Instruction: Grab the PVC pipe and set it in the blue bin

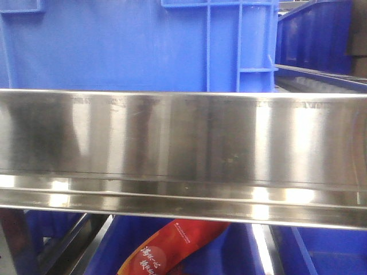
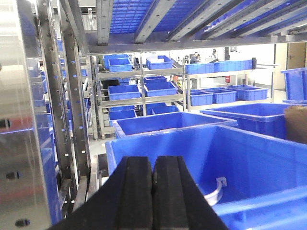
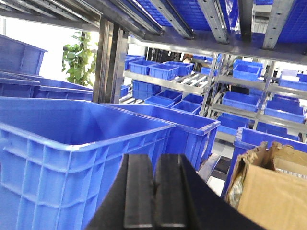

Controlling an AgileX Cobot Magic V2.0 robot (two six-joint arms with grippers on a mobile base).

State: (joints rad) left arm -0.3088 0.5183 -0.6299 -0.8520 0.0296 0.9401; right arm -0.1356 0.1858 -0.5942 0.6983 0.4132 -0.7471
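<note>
My left gripper (image 2: 153, 165) is shut, its black pads pressed together with nothing between them. It stands just in front of a large blue bin (image 2: 249, 158). A pale curved piece (image 2: 217, 192) lies on that bin's floor, partly hidden behind the fingers; I cannot tell whether it is the PVC pipe. My right gripper (image 3: 154, 160) is also shut and empty, beside the outer wall of another blue bin (image 3: 72, 158). The front view shows only blue bins (image 1: 132, 46) above and below a steel shelf rail (image 1: 183, 143) and a red packet, and neither gripper.
A perforated steel rack upright (image 2: 53, 110) stands close on the left. An open cardboard box (image 3: 268, 187) sits at the right gripper's right. A red packet (image 1: 172, 246) lies in a lower bin. Several more blue bins fill racks behind, with shelf rails overhead.
</note>
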